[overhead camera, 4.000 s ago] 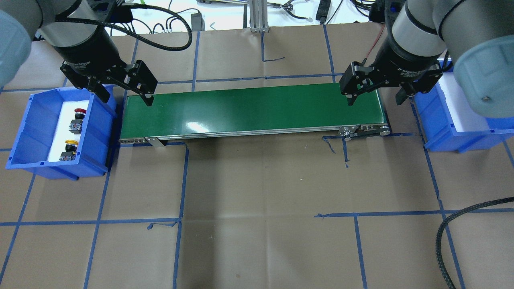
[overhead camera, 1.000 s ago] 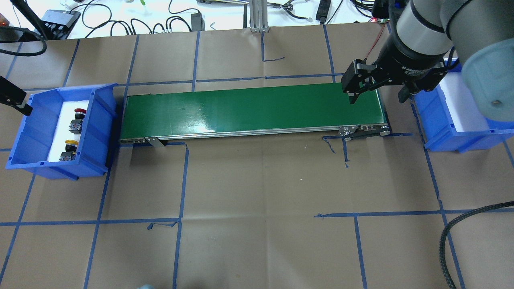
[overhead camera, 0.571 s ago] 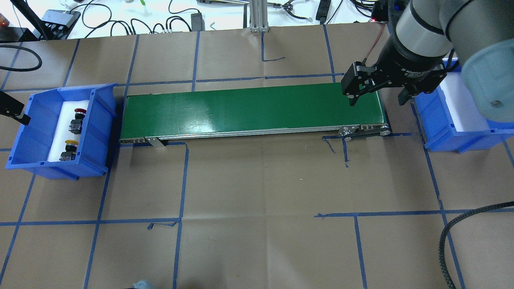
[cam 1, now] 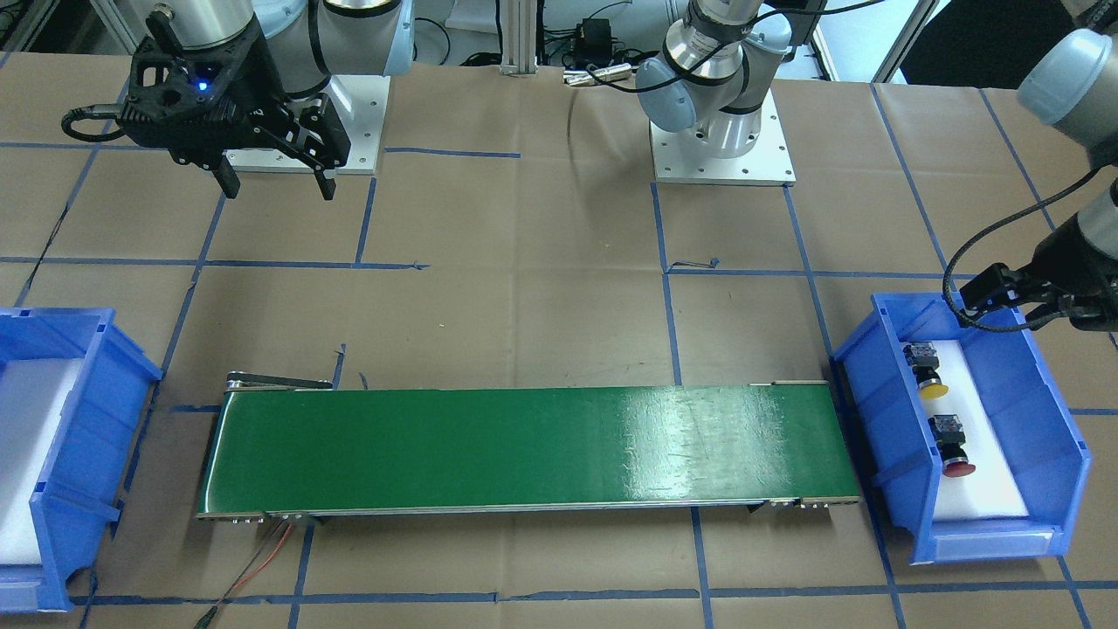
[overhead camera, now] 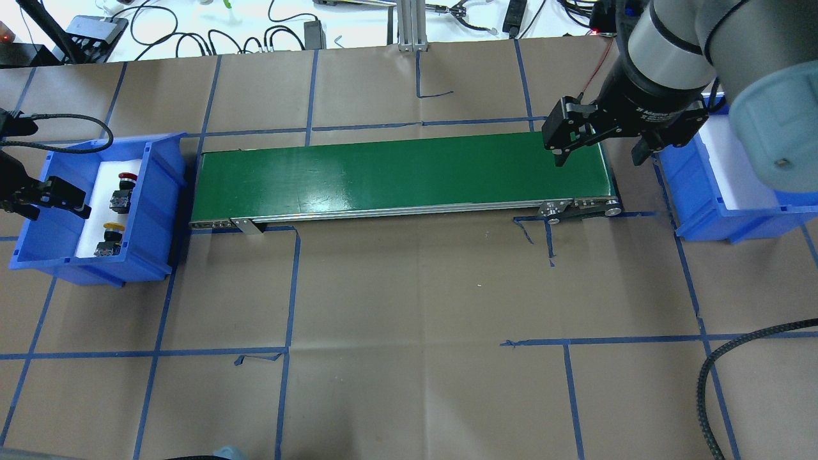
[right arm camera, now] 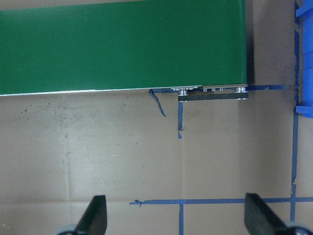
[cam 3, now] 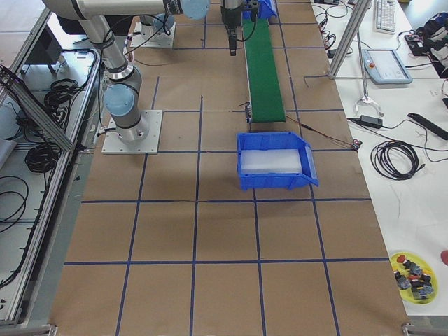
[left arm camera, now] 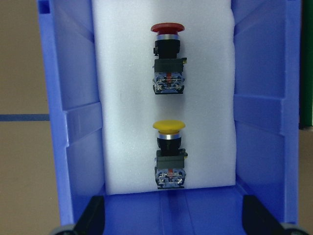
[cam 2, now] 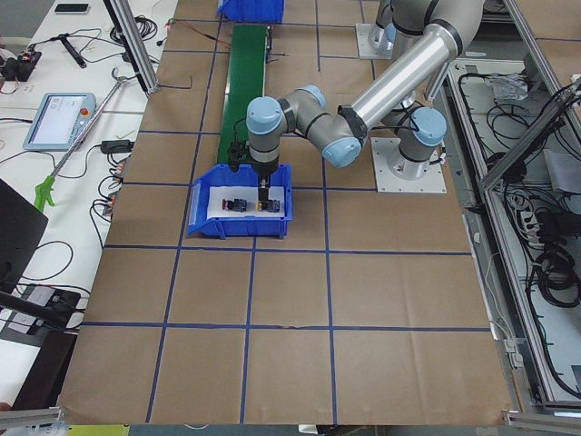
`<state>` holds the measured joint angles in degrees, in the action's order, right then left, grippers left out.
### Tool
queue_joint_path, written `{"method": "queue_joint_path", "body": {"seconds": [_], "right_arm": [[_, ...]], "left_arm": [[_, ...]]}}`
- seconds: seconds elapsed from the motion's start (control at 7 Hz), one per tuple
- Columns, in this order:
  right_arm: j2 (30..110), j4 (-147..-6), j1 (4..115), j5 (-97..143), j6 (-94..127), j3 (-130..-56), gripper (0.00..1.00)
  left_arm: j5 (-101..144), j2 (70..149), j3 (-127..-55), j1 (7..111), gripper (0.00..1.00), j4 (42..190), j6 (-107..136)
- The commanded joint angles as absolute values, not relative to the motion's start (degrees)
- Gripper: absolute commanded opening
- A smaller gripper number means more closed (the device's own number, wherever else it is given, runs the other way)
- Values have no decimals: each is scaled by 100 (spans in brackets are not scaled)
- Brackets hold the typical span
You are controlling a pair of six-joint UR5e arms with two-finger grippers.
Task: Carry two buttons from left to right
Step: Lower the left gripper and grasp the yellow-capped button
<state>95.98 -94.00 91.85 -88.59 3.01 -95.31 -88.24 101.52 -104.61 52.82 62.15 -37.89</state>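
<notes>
The red-capped button [overhead camera: 123,190] and the yellow-capped button [overhead camera: 108,237] lie on white foam in the left blue bin [overhead camera: 160,185]. Both also show in the front view, red [cam 1: 952,445] and yellow [cam 1: 928,371], and in the left wrist view, red [left arm camera: 167,63] and yellow [left arm camera: 169,152]. My left gripper [overhead camera: 56,207] is open and empty above the bin's outer side, its fingertips [left arm camera: 93,215] wide apart. My right gripper [overhead camera: 599,156] is open and empty above the table in front of the right end of the green conveyor [overhead camera: 402,176].
The right blue bin [overhead camera: 690,191] with white foam stands beside the conveyor's right end. Blue tape lines grid the brown table paper. A black cable [overhead camera: 709,370] loops at the near right. Cables and tools lie beyond the table's far edge.
My left gripper left the conveyor's left end, swung out past the view's left edge, and has now come in over the left bin. The right gripper has hardly moved.
</notes>
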Motion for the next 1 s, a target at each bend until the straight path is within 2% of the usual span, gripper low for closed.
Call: {"method": "queue_joint_path", "body": {"seconds": [0.0, 0.57, 0.86], "right_arm": [[9589, -9396, 9193, -8859, 308, -9545, 100], [9589, -9361, 9185, -8859, 308, -9554, 100], [9589, -9334, 9185, -8859, 308, -9554, 100]], "left_arm": [[-8815, 10527, -10652, 5378, 100, 5672, -3718], [-8833, 10906, -11126, 5397, 100, 4775, -3744], [-8824, 10925, -11127, 5379, 100, 4737, -3744]]}}
